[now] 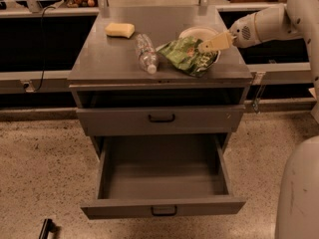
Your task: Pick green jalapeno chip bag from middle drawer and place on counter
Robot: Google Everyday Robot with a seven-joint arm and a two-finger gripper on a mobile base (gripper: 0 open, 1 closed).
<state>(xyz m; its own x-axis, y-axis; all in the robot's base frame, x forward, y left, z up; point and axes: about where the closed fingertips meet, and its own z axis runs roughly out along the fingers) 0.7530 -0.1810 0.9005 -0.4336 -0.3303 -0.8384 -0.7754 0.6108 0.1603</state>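
Observation:
The green jalapeno chip bag (188, 56) lies crumpled on the right side of the counter (104, 59), partly over a white plate (195, 32). My gripper (205, 47) reaches in from the right, low over the counter, wide open at the bag's upper right edge. The middle drawer (164, 178) is pulled wide open below, and nothing lies on its floor.
A yellow sponge (119, 30) lies at the counter's back left. A clear plastic bottle (147, 54) lies on its side just left of the bag. The grey drawer front (162, 117) above the open drawer is closed. My arm's white shell (299, 188) fills the lower right.

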